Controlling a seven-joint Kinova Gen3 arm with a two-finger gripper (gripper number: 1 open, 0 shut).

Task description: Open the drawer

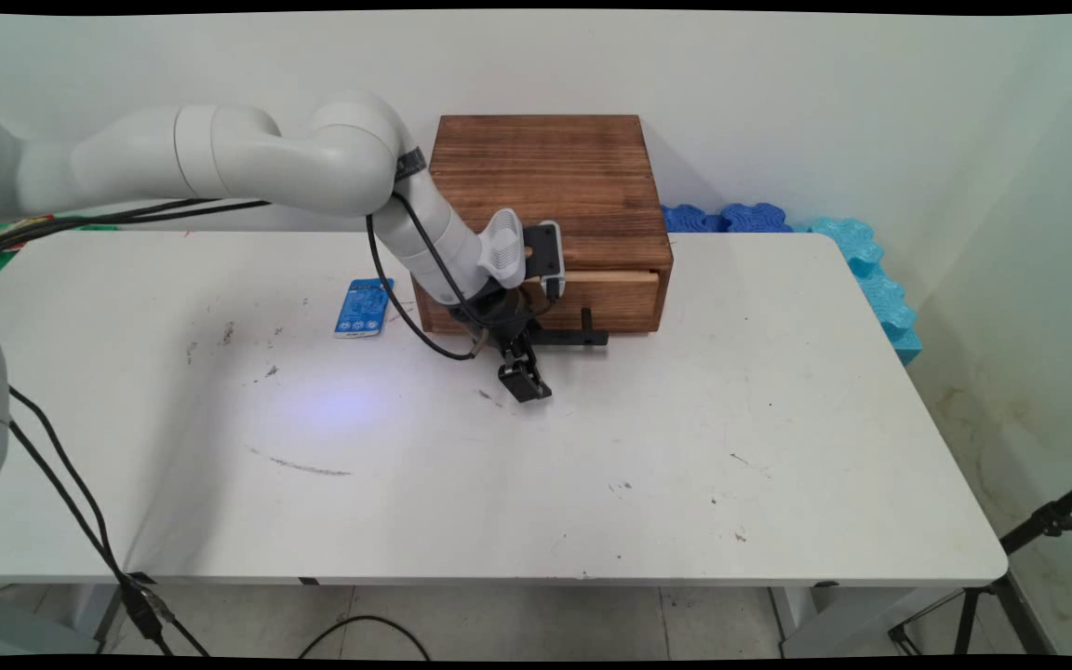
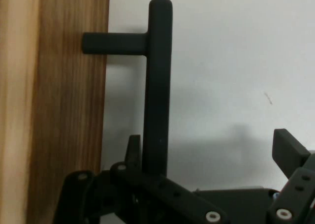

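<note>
Before the grainy wooden drawer box (image 1: 550,200), the spread claw (image 2: 211,157) flanks its round black bar handle (image 2: 158,86).

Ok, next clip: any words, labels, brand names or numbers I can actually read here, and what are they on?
None can be read.
Blue card on the table, left of the wooden drawer box: white print and small round signs, too small to read.
Drawer handle and hand: no markings show.

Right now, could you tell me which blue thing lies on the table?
The card, flat on the table left of the box; the blue foam pieces sit beyond its far edge.
</note>
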